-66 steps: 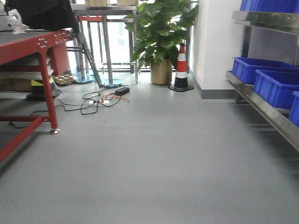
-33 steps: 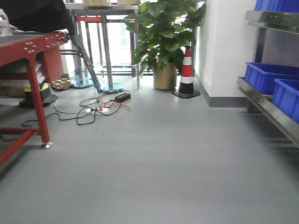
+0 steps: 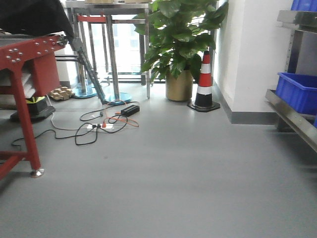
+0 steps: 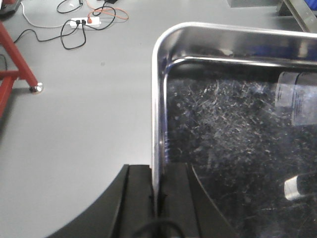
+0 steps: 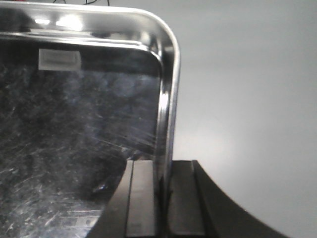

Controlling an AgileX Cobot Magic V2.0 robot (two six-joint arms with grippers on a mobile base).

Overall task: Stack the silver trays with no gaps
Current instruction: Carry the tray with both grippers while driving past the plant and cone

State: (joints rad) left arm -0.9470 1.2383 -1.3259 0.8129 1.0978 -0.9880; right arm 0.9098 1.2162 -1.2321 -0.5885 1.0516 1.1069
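L wrist view: black left gripper [image 4: 157, 194] has its two fingers pinched tight on the thin out-turned left rim of a shallow, shiny stainless-steel tray [image 4: 223, 124] w/ rounded corners. The tray's scratched bottom faces the cam, and a pale rectangular sticker [image 4: 296, 98] sits on it toward the far right. The tray is held up over the plain grey floor [image 4: 89, 119]. Past its far corner are a white power strip [image 4: 85, 22] w/ looping black cables and a red metal table leg [image 4: 15, 54]. R wrist view: black right gripper [image 5: 163, 196] is clamped the same way on a tray's right rim, w/ a rounded corner at top and a sticker on the bottom at far left; can't tell from these views if it's one tray or two. Front view shows no tray or arms, just a red metal table frame [image 3: 22, 74] at left, a leafy green potted plant [image 3: 183, 34], a red-and-white traffic cone [image 3: 204, 82] just beside it, and a blue plastic bin [image 3: 297, 91] on a steel shelf at right.
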